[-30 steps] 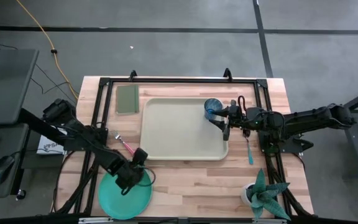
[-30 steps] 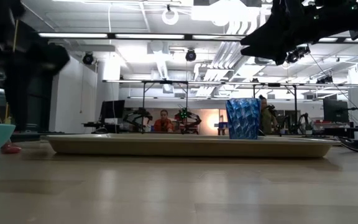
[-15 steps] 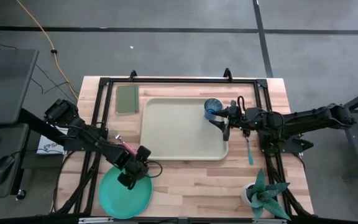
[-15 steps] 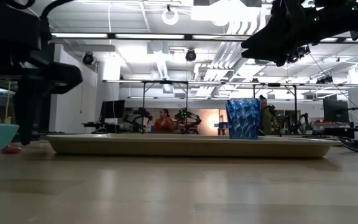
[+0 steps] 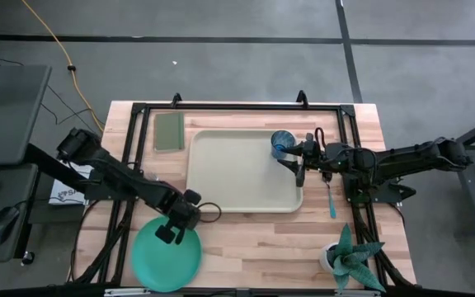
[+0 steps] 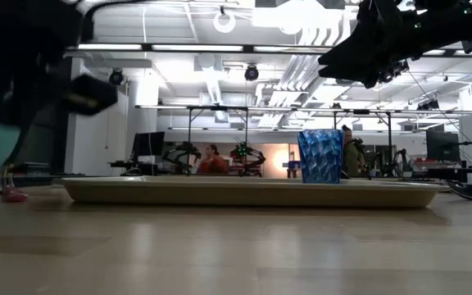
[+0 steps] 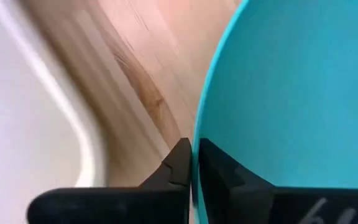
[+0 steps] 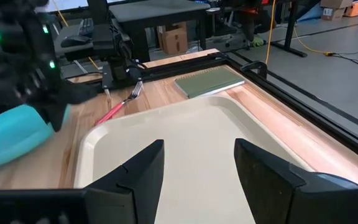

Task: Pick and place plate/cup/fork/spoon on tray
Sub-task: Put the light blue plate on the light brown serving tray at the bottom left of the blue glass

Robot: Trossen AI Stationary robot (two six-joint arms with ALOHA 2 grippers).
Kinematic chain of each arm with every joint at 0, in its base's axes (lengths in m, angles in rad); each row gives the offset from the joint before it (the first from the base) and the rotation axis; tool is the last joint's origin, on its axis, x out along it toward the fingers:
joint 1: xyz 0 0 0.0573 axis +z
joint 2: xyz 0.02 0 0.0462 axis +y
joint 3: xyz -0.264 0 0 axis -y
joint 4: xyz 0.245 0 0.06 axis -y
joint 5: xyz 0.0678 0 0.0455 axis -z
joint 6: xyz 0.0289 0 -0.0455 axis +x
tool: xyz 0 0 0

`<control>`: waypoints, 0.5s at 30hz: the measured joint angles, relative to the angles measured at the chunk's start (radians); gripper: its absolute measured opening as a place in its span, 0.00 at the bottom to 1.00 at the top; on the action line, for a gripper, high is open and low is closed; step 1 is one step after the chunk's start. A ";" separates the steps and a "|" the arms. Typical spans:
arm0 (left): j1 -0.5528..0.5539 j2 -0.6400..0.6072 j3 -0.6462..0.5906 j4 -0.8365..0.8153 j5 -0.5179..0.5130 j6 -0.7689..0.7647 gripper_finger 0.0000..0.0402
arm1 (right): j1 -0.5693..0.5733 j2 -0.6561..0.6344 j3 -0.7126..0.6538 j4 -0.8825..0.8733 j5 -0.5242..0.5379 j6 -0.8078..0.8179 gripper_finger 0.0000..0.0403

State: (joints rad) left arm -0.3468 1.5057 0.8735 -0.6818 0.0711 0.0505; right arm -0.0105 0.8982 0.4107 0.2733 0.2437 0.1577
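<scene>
— Claw status, left side?
— My left claw point(image 5: 174, 231) is clamped on the rim of the teal plate point(image 5: 166, 257), at the desk's point(image 5: 246, 247) front left, just off the beige tray's point(image 5: 237, 177) corner.
— And your right claw point(image 5: 293, 162)?
— Fingers apart, over the tray's right edge beside the blue cup point(image 5: 280, 143).

Fork point(image 5: 168, 195) largely hidden beneath left arm.
</scene>
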 joint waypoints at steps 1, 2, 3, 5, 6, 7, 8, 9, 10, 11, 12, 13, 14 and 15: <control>0.003 -0.012 0.026 -0.029 -0.002 0.000 0.01 | 0.000 0.000 0.000 0.000 0.000 0.000 0.47; 0.006 -0.025 0.054 -0.050 -0.010 0.001 0.01 | 0.000 0.000 0.000 0.000 0.000 0.000 0.47; 0.010 -0.041 0.083 -0.070 -0.018 0.006 0.00 | 0.000 0.000 0.000 0.000 0.000 0.001 0.47; 0.023 -0.073 0.145 -0.107 -0.064 0.017 0.00 | 0.000 0.000 0.000 -0.001 0.000 0.001 0.47; 0.033 -0.087 0.177 -0.118 -0.096 0.028 0.00 | 0.000 0.000 0.000 -0.001 0.000 0.002 0.47; 0.047 -0.101 0.207 -0.133 -0.128 0.036 0.00 | 0.000 0.000 0.000 0.000 0.000 0.002 0.47; 0.063 -0.113 0.236 -0.146 -0.160 0.042 0.00 | 0.000 0.000 0.000 -0.001 0.000 0.002 0.47; 0.083 -0.125 0.263 -0.146 -0.187 0.051 0.00 | 0.000 0.000 0.000 -0.001 0.000 0.002 0.47; 0.105 -0.137 0.288 -0.143 -0.206 0.061 0.00 | 0.000 0.000 0.000 0.000 0.000 0.002 0.47; 0.131 -0.147 0.309 -0.141 -0.220 0.067 0.00 | 0.000 0.000 0.000 0.000 0.000 0.002 0.47; 0.159 -0.156 0.328 -0.131 -0.228 0.072 0.00 | 0.000 0.000 0.000 -0.001 0.000 0.002 0.47; 0.190 -0.165 0.344 -0.116 -0.230 0.075 0.00 | 0.000 0.000 0.000 -0.003 0.000 0.003 0.47; 0.223 -0.173 0.353 -0.099 -0.230 0.075 0.00 | 0.000 0.000 0.000 -0.003 0.000 0.003 0.47; 0.256 -0.182 0.358 -0.078 -0.231 0.074 0.00 | 0.000 0.000 0.000 -0.004 0.000 0.006 0.47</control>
State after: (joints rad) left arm -0.0905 1.3238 1.2317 -0.7601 -0.1598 0.1243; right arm -0.0108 0.8982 0.4107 0.2694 0.2440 0.1640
